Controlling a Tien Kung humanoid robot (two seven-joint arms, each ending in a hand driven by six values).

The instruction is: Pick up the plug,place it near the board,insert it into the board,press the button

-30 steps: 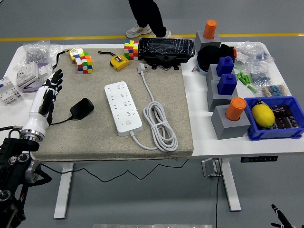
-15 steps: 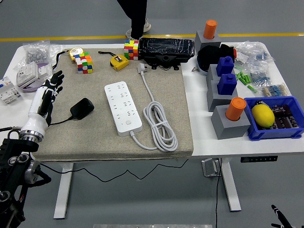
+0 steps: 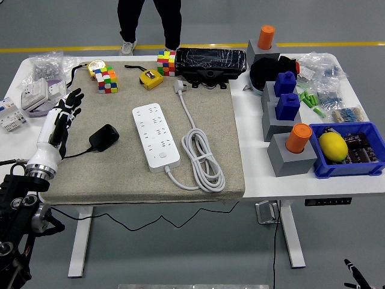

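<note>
A black plug adapter (image 3: pixel 104 136) lies on the grey mat (image 3: pixel 120 174), left of the white power strip (image 3: pixel 156 136). The strip lies lengthwise in the mat's middle, its round button near its front end, and its white cord (image 3: pixel 203 158) is coiled to its right. My left hand (image 3: pixel 65 112) hovers over the mat's left edge, fingers spread and holding nothing, a short way left of the plug. The right hand's fingertips show at the bottom right of the view.
Rubik's cubes (image 3: pixel 107 79) and a yellow tape measure (image 3: pixel 151 78) sit on the back of the mat, with a black case (image 3: pixel 210 64). Grey blocks with orange and blue pegs (image 3: pixel 287 129) and a blue bin (image 3: pixel 349 152) fill the right. A person's legs (image 3: pixel 150 24) stand beyond the table.
The person behind the table has walked to the left. My left hand has barely shifted; the plug and strip stay put.
</note>
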